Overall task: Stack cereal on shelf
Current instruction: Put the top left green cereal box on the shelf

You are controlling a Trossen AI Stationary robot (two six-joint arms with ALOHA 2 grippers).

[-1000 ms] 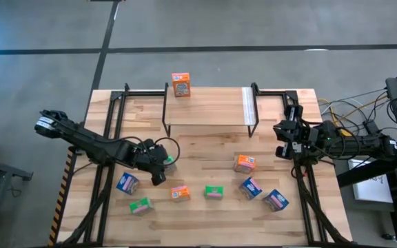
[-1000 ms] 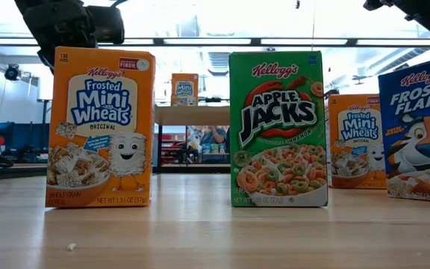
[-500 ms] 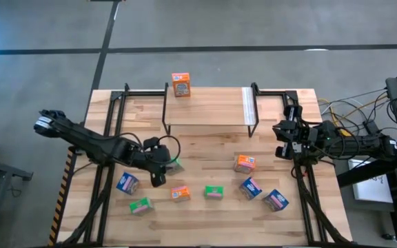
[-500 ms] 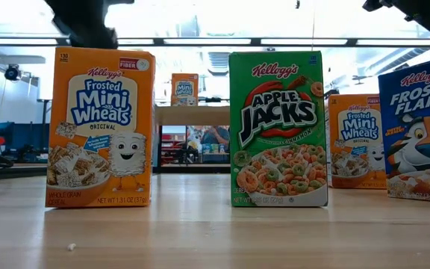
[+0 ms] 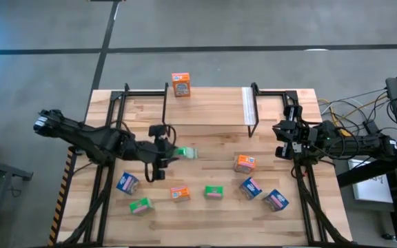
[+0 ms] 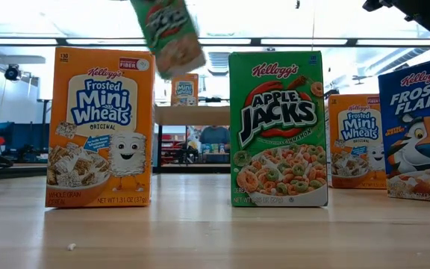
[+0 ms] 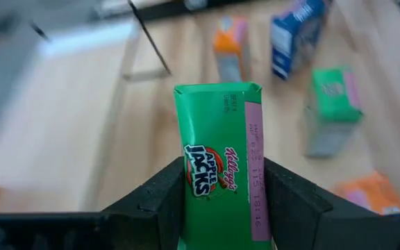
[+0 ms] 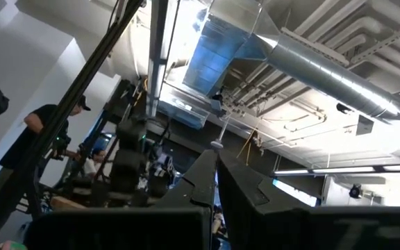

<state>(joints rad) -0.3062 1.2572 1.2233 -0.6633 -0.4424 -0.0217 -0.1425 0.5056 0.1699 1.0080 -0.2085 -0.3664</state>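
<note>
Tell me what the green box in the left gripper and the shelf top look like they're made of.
Green cereal box: thin printed cardboard by the look of it, slight sheen, folded end flaps showing. Shelf top: light wood, with visible plank seams, matte; its legs look like thin black metal.

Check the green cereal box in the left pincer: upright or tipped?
Tipped. The green cereal box hangs slanted above the table in the low view, clamped between the left pincer fingers.

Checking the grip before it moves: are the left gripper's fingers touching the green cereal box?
Touching. The left wrist view shows both fingers pressed against the sides of the green cereal box.
</note>
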